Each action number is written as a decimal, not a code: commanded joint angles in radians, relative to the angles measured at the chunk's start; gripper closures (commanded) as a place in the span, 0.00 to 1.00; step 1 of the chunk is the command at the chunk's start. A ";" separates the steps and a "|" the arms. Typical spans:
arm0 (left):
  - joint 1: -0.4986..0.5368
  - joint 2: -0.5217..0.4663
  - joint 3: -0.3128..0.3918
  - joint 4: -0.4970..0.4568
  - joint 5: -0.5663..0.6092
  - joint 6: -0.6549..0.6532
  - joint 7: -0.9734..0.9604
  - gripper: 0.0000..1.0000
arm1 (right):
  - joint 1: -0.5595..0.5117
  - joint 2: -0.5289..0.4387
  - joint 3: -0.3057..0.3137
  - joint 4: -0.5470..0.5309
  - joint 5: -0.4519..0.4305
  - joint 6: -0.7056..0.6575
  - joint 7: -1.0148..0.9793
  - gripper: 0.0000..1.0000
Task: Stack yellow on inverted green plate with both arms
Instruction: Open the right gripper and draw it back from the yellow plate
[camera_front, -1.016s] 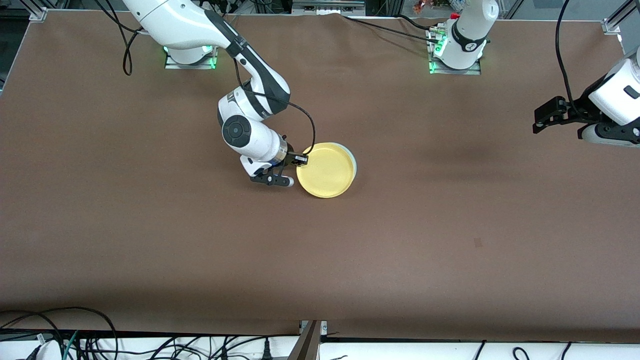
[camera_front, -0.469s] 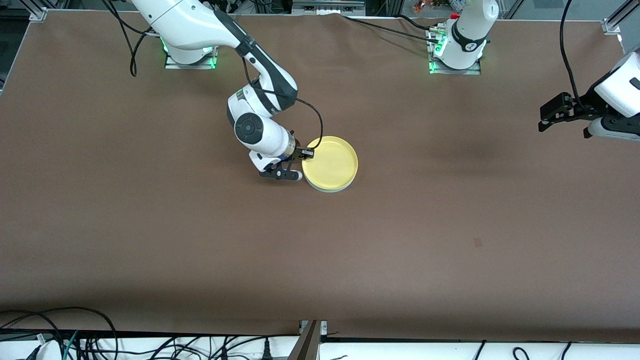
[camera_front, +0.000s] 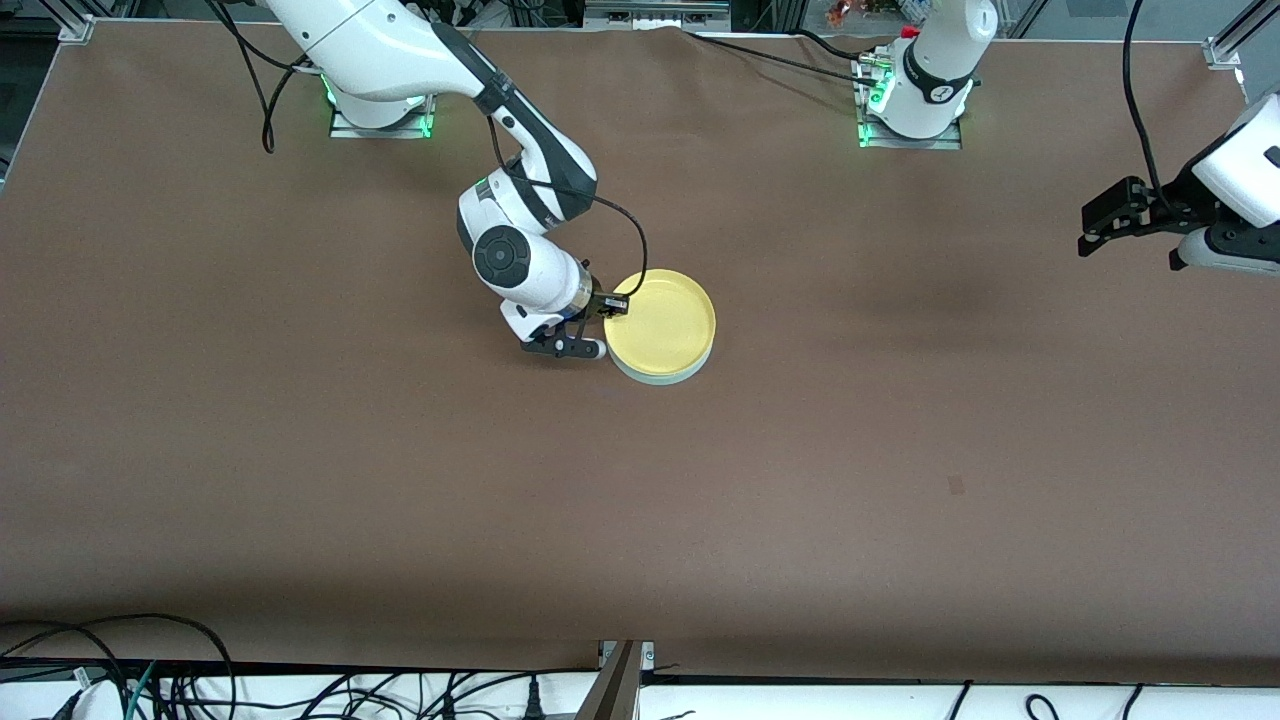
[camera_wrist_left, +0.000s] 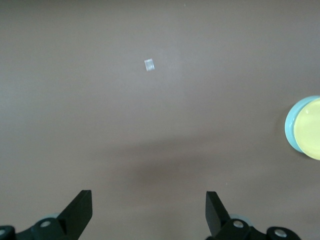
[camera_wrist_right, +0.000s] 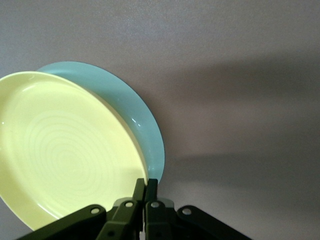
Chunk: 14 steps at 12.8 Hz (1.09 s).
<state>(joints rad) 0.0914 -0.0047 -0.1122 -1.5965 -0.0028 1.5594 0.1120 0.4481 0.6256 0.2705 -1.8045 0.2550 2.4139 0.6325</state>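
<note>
Front view: right gripper (camera_front: 606, 322) jaws clamp yellow (camera_front: 663, 322) atop green plate (camera_front: 655, 377); left gripper (camera_front: 1098, 220) waits, jaws apart.

Yellow plate (camera_wrist_right: 65, 155) glossy, smooth; green plate (camera_wrist_right: 135, 115) glossy; table (camera_front: 400, 480) matt.

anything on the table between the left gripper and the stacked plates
Only bare brown table between the left gripper and the yellow plate on the green plate, per the front view.
</note>
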 joint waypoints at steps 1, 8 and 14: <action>0.005 0.017 -0.007 0.033 0.007 -0.035 0.012 0.00 | 0.009 0.013 -0.007 0.000 0.006 0.021 0.015 0.03; 0.016 0.078 0.000 0.075 0.020 -0.028 0.014 0.00 | -0.002 -0.072 -0.170 0.231 -0.042 -0.336 -0.069 0.00; 0.016 0.075 -0.009 0.004 0.004 0.005 0.000 0.00 | -0.002 -0.101 -0.482 0.479 -0.072 -0.770 -0.460 0.00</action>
<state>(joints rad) 0.1027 0.0853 -0.1132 -1.5689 -0.0028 1.5493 0.1100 0.4386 0.5260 -0.1326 -1.3678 0.1891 1.7493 0.2811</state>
